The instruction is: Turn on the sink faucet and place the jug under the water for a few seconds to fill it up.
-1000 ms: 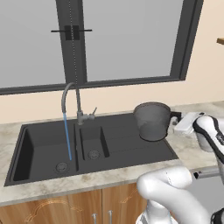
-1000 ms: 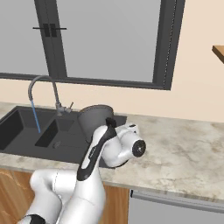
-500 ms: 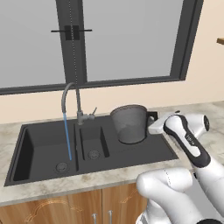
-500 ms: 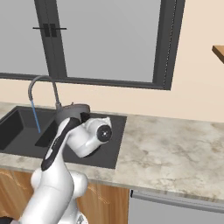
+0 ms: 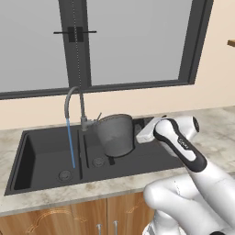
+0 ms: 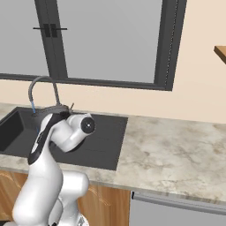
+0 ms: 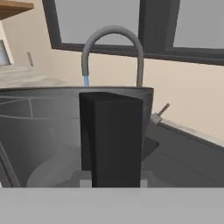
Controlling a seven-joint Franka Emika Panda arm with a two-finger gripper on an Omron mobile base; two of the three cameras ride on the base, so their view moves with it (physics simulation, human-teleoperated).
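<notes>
Left base view: blue water [image 5: 70, 143] falling beyond the gripper [image 5: 137, 133], clamped on the black handle of the dark grey jug [image 5: 114, 134]. Hand view: jug's hollow interior ahead, faucet [image 7: 113, 51] behind it.

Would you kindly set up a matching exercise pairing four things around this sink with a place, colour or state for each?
Things:
1. jug
2. water
3. sink faucet
4. sink

Descriptions:
A. thin bright blue stream falling into the left basin
B. matte black, set into the marble counter
C. dark grey, held up over the sink, right of the stream
D. grey gooseneck arching below the window

Pairs: 1-C, 2-A, 3-D, 4-B
</notes>
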